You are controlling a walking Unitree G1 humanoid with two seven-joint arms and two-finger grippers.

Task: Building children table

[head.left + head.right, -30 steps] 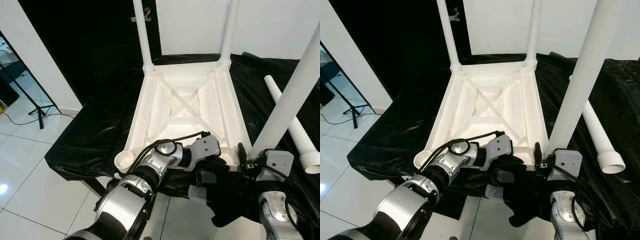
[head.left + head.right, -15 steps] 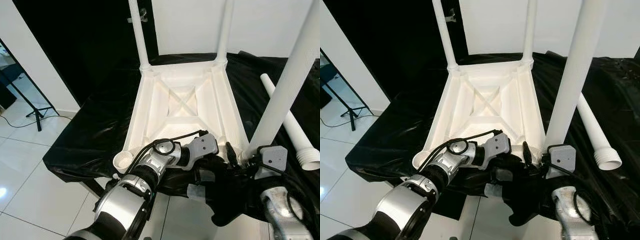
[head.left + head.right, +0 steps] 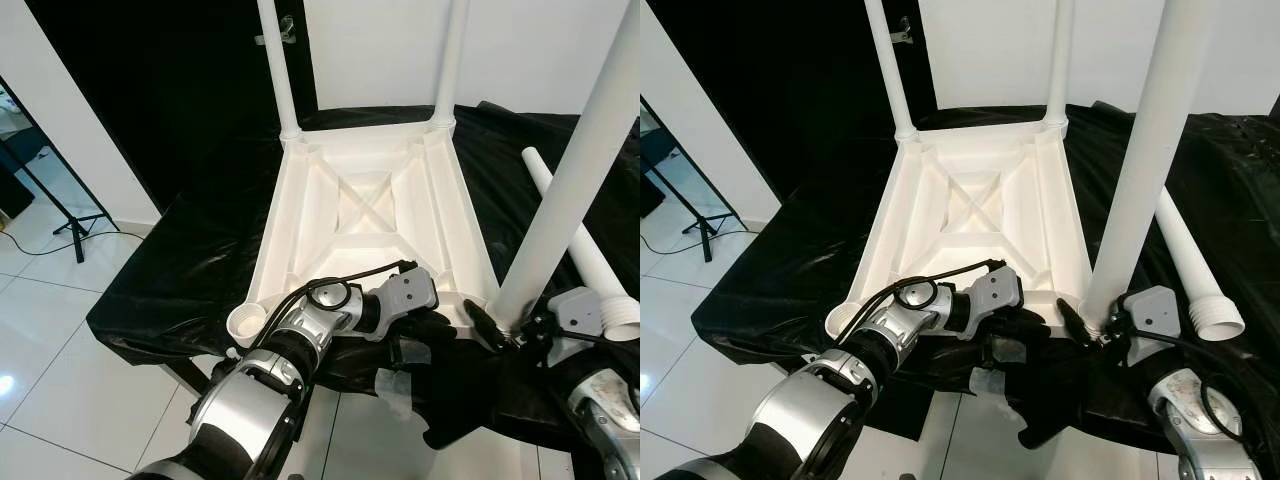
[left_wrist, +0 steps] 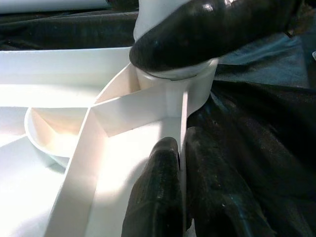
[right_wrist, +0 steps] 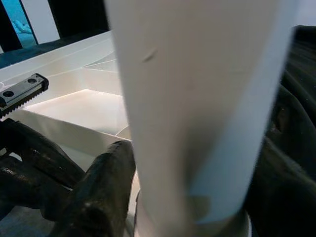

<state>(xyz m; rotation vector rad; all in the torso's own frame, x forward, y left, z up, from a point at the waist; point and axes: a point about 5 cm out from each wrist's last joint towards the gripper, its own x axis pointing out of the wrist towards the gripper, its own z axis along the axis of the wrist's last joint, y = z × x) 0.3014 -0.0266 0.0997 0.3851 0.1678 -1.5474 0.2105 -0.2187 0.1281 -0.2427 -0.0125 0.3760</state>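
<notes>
The desk (image 3: 170,270), draped in black, carries the upturned white tabletop (image 3: 370,215), two legs already standing at its far corners. A spare leg (image 3: 585,255) lies to the right. My right claw (image 3: 1095,325) grips the near-right leg (image 3: 1135,200) close to its foot, holding it upright in its corner socket. My left claw (image 4: 182,197) pinches the tabletop's near rim, I judge to steady it. The near-left socket (image 3: 247,320) waits empty.

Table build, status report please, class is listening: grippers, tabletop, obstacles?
Left gripper clamped on tabletop rim. Right gripper gripping near-right leg at its socket. Near-left socket empty; spare leg on cloth.
</notes>
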